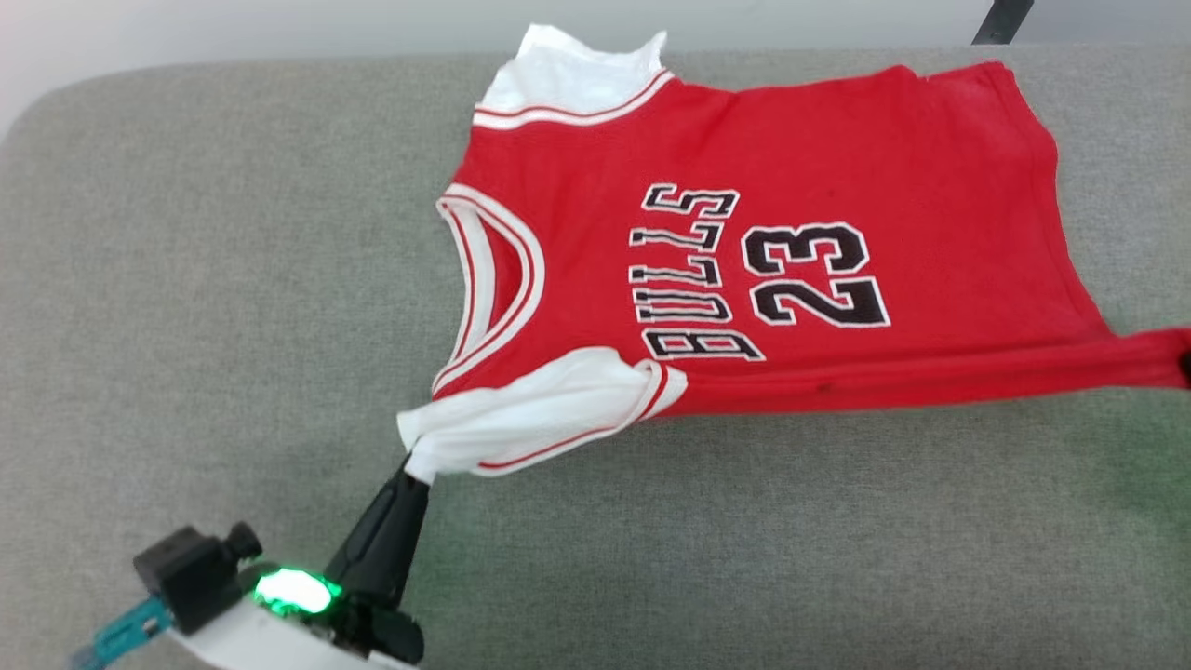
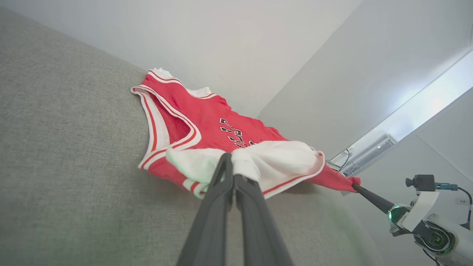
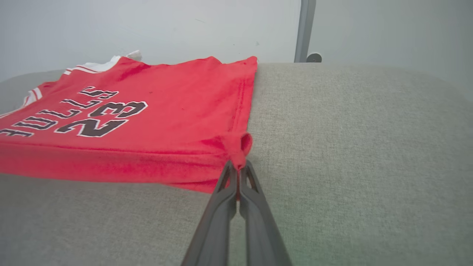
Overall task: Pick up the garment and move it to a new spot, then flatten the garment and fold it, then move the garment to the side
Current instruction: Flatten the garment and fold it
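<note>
On grey cushion (image 1: 186, 279) — garment (image 1: 800, 149) near edge taut; open room leftward.

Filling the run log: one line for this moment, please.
jersey: stretched over grey cushion | left claw: shut on white sleeve | right claw: shut on hem corner

You can read "BULLS" and "23" in black, white-outlined letters on the red jersey (image 1: 791, 251), the word turned sideways in your head view.
</note>
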Available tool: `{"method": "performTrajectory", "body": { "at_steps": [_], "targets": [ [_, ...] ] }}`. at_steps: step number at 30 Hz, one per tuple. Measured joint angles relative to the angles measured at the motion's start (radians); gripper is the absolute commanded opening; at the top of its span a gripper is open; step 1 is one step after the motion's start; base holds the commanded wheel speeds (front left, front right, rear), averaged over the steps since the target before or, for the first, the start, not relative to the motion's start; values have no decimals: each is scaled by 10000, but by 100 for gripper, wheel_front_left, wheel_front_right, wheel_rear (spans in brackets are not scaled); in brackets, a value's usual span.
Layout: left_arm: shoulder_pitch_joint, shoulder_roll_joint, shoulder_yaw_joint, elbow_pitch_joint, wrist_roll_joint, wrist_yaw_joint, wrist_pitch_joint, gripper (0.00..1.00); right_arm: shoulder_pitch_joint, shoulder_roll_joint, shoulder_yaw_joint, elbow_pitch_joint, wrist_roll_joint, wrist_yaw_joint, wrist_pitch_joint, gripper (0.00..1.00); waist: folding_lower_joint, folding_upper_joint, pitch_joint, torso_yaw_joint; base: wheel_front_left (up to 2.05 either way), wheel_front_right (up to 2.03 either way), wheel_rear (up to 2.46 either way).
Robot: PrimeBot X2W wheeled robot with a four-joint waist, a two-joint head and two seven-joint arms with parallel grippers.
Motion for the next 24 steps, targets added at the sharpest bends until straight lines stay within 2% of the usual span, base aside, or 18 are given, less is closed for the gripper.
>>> {"method": "performTrajectory", "body": {
  "at_steps": [5, 13, 19, 24],
  "targets": [
    [788, 226, 219, -744, 165, -2, 0, 0, 1411, 499, -1653, -1281, -731, 0, 813, 0, 0, 0, -19, -108, 0, 0, 0],
    [1766, 359, 447, -1816, 454, 102, 29, 0, 3192, 1996, -3969, -3731, -2023, 0, 2514, 0, 0, 0, 85, -163, 0, 0, 0],
    [818, 408, 35, -1461, 811, 167, 539, 0, 3162, 2788, -4360, -4443, -2387, -2, 3473, 0, 0, 0, 192, -91, 0, 0, 0],
    [-560, 228, -213, -616, 740, 88, 688, 0, 2225, 2809, -4176, -4180, -2272, -2, 3883, 0, 1, -1, 385, -79, 0, 0, 0]
  ]
}}
